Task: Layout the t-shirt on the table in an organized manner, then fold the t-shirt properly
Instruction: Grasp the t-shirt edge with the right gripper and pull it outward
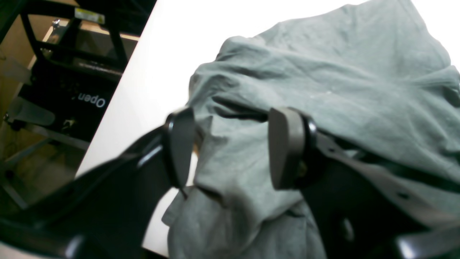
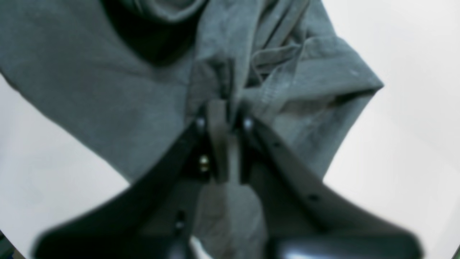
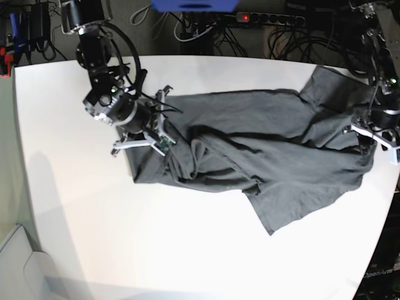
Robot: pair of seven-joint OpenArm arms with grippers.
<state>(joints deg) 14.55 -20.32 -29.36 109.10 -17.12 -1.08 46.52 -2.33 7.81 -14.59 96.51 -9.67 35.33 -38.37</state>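
Note:
The dark grey t-shirt (image 3: 269,144) lies crumpled across the back half of the white table (image 3: 156,250), one corner trailing toward the front. At the shirt's left end my right gripper (image 3: 165,142) is shut on a bunched fold; the right wrist view shows its fingers pinching the t-shirt (image 2: 90,90) at the gripper's tips (image 2: 224,108), over the table (image 2: 413,108). My left gripper (image 3: 370,139) is at the shirt's right edge. In the left wrist view its jaws stand apart, the gripper (image 1: 231,151) hovering empty above the t-shirt (image 1: 323,72) on the table (image 1: 161,54).
Cables and a power strip (image 3: 250,19) run behind the table's far edge. A black frame with an "Open" label (image 1: 86,97) stands just past the table edge beside my left gripper. The table's right edge (image 3: 390,206) is close to that arm.

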